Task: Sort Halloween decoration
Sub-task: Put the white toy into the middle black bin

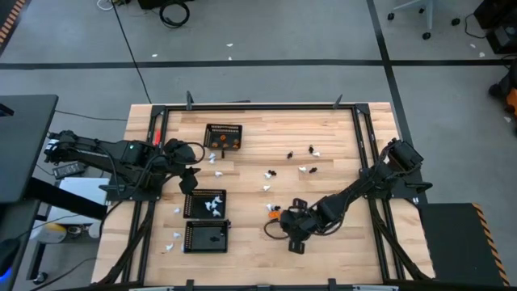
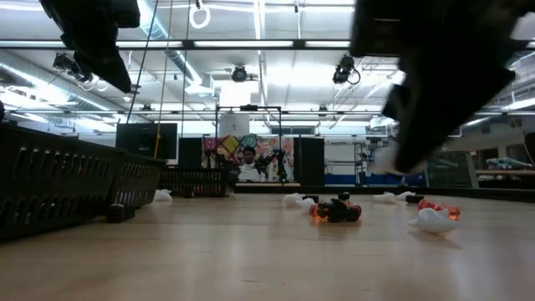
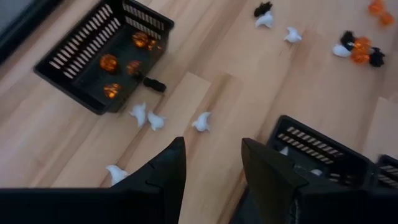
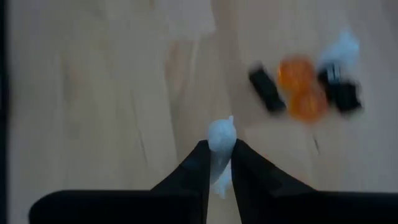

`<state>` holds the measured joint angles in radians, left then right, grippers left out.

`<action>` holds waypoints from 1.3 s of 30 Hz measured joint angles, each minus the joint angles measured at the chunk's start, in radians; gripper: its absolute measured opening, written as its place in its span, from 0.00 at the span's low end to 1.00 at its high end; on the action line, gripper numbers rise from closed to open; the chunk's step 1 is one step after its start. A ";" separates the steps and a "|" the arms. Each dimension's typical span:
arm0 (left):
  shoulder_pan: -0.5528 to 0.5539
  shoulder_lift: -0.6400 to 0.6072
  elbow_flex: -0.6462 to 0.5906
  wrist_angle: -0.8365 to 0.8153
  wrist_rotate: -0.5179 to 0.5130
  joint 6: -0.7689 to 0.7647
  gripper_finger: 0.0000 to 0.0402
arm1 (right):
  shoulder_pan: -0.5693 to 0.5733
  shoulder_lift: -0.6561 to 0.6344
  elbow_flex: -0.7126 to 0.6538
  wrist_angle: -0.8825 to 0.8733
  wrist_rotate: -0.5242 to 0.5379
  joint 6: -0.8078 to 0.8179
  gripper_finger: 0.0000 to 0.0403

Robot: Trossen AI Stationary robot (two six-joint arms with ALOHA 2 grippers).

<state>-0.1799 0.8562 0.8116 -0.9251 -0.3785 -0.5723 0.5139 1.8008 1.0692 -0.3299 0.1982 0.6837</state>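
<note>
The right fingers (image 4: 219, 163) are pinched on a white piece (image 4: 221, 138) that sticks up between their tips, low in the middle of the right wrist view; in the high view that gripper (image 1: 296, 229) sits low and just right of centre on the surface (image 1: 339, 242). Just beside it lies a small cluster of orange pieces (image 4: 300, 88) and black pieces (image 4: 266, 89). The left fingers (image 3: 212, 163) stand partly open with nothing between them, hovering at the left of the high view near the baskets (image 1: 205, 204). More white pieces (image 3: 148, 117) lie loose by the basket holding orange ones (image 3: 99, 55), upper left in the left wrist view; others are scattered mid-surface and toward the right of the high view. These pieces look light, hard and smooth, so a pinch across the body at its widest seems safest; held by a thin edge, one would likely twist or pop out. The held piece seems gripped low on its body, which looks secure enough, though the blur hides the exact contact. It probably belongs in the basket with white ones (image 1: 212, 207).
</note>
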 joint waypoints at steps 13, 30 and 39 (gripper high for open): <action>0.000 0.000 0.000 -0.001 0.155 -0.041 0.40 | -0.222 0.008 0.131 0.106 -0.062 -0.259 0.15; -0.001 0.000 0.000 -0.002 0.156 -0.112 0.40 | -0.360 0.506 0.812 0.110 -0.159 -0.502 0.15; -0.001 0.000 0.000 -0.010 0.156 -0.141 0.40 | -0.398 0.606 0.889 0.021 -0.270 -0.449 0.26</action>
<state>-0.1806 0.8562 0.8116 -0.9347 -0.2226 -0.7136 0.1159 2.4070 1.9579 -0.3088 -0.0713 0.2351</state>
